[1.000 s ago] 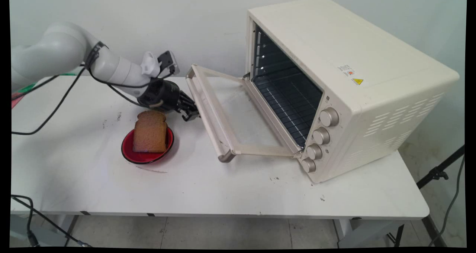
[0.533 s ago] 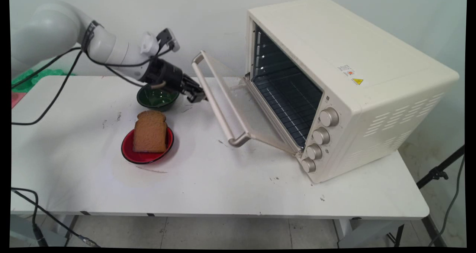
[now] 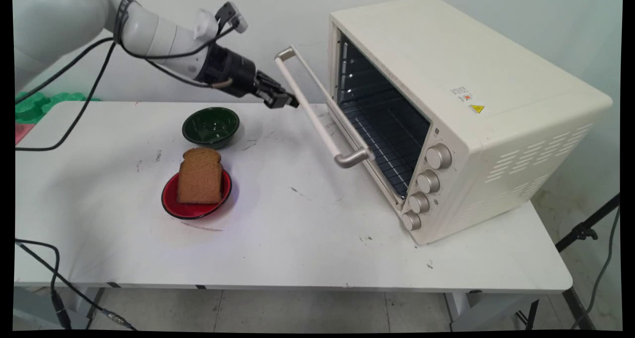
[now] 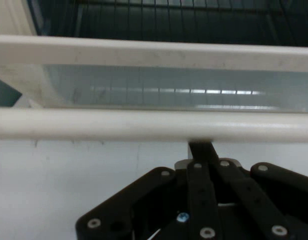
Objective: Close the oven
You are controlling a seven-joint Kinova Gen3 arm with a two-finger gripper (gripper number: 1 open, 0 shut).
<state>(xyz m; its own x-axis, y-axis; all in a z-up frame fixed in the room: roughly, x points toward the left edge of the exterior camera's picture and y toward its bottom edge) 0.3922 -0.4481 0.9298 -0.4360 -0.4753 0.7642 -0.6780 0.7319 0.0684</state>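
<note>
My black gripper (image 3: 289,101) is shut with nothing in it, and its tips press against the cream handle bar (image 3: 317,114) of the oven door from the table side. The door of the cream toaster oven (image 3: 471,104) stands tilted, roughly two thirds of the way up toward the dark opening with its wire rack (image 3: 382,129). In the hand view the handle bar (image 4: 144,125) runs straight across just above my gripper (image 4: 201,146), and the door glass (image 4: 168,90) lies behind it.
A dark green bowl (image 3: 211,126) sits on the white table (image 3: 297,248) below my wrist. In front of it, a slice of brown bread (image 3: 200,175) rests on a red plate (image 3: 171,205). Four knobs (image 3: 429,181) line the oven's front right.
My gripper has climbed and moved right, staying against the handle. The oven door has swung from lying flat open to steeply raised toward the oven.
</note>
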